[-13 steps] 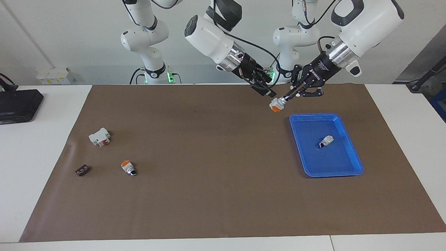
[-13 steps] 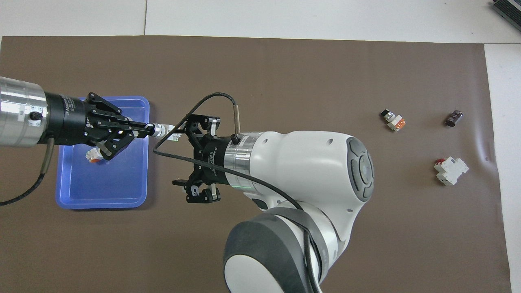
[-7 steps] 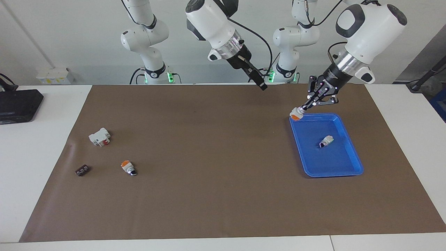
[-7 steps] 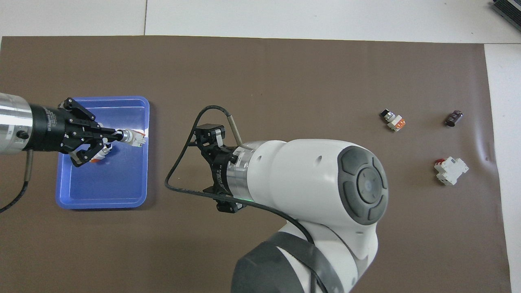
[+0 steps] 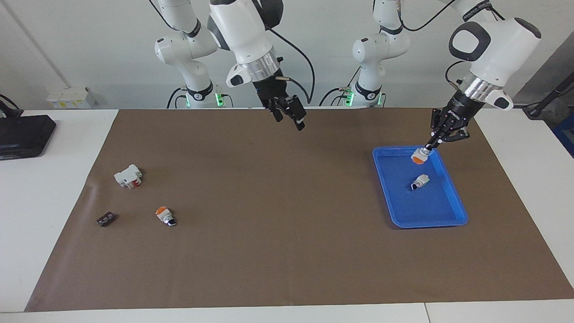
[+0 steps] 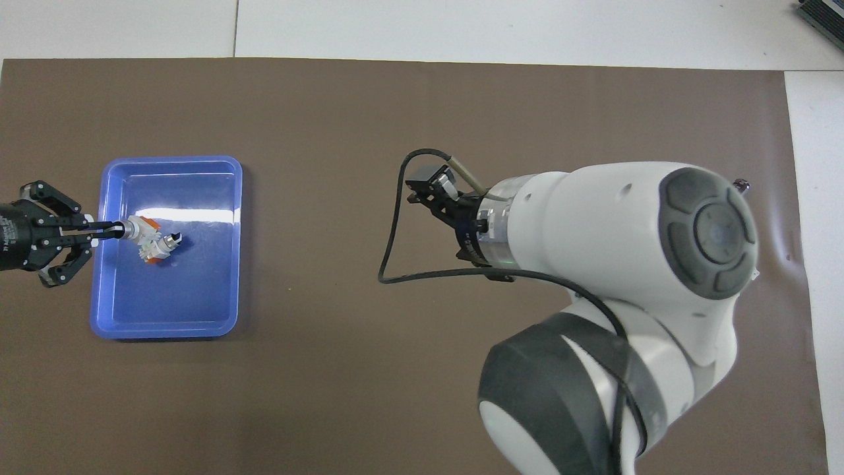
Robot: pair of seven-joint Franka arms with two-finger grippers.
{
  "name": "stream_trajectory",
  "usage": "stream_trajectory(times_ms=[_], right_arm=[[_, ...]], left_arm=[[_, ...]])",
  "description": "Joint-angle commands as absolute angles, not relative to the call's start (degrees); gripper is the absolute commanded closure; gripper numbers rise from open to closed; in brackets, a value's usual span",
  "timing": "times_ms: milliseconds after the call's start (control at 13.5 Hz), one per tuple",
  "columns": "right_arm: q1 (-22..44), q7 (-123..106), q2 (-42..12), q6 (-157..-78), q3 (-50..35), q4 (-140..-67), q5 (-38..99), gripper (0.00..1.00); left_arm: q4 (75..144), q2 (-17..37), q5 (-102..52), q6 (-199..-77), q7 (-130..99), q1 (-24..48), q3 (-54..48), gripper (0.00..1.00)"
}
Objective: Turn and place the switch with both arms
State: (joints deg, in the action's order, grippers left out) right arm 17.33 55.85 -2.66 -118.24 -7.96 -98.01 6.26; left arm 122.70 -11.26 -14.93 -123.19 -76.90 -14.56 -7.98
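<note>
The left gripper [image 5: 429,146] pinches the small white switch with an orange patch [image 5: 419,156] by its knob end, over the blue plastic tray [image 5: 453,216]: the placing step. Next, I judge, it lowers and releases. The right gripper [image 5: 289,113], fingers spread, moves over the brown mat [image 5: 269,224].
</note>
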Motion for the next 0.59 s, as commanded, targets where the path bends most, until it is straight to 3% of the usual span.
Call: stream_trajectory(times_ms=[0, 520], right_arm=[[13.4, 45.6, -0.4, -117.4, -8.6, -99.6, 0.5, 0.0], [1.6, 24.1, 3.2, -105.5, -8.3, -98.4, 0.4, 0.0]], left_arm=[[124.9, -11.3, -13.1, -126.4, -65.1, -18.1, -8.5, 1.0], [128.6, -7.0, -6.1, -129.3, -41.3, -19.4, -8.6, 1.0]])
